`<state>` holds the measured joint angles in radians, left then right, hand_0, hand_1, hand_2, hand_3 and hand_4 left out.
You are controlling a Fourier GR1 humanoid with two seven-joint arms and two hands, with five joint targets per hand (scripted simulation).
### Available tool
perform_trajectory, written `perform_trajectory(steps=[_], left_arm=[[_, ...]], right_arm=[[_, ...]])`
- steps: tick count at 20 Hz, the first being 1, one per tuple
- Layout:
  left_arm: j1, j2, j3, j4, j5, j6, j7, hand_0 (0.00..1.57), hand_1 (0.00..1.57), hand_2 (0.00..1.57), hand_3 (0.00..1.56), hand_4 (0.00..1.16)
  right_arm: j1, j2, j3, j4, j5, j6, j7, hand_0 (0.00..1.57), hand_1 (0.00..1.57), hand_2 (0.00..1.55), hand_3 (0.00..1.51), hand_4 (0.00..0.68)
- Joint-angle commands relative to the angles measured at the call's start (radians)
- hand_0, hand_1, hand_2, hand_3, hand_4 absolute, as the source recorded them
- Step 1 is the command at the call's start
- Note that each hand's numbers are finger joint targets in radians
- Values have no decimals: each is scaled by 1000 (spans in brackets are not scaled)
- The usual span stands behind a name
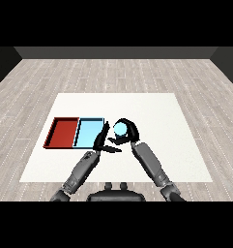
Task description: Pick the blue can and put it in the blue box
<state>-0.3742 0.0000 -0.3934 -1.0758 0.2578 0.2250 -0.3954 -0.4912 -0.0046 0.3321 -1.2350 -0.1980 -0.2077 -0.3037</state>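
The blue can (120,129) shows as a light blue round top, held above the table just right of the light blue tray (88,131). My right hand (129,131) is curled round the can, with fingers arching over its far side. My left hand (102,140) reaches over the near right corner of the light blue tray, its fingers straight, close to the can's left side.
The red tray (63,131) lies directly left of the light blue tray, sharing a wall. Both trays sit on the left half of the white table (156,116). Both forearms cross the table's near middle.
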Motion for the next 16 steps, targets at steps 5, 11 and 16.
perform_trajectory(steps=[5, 11, 16], left_arm=[[-61, 0, -43, 86, 76, 23, -44, 0, 0, 0, 0, 0], [-11, 0, -75, 29, 73, 42, -33, 0, 0, 0, 0, 0], [-30, 0, -106, -86, 38, 95, 97, 0, 0, 0, 0, 0]], right_arm=[[43, 3, -7, -81, 57, 48, 41, 1393, 1393, 1435, 1399, 656], [68, 5, 109, -52, 33, -41, -24, 1416, 1416, 1430, 1390, 653], [-19, 5, 95, -15, -23, -47, 17, 1420, 1420, 1442, 1399, 617]])
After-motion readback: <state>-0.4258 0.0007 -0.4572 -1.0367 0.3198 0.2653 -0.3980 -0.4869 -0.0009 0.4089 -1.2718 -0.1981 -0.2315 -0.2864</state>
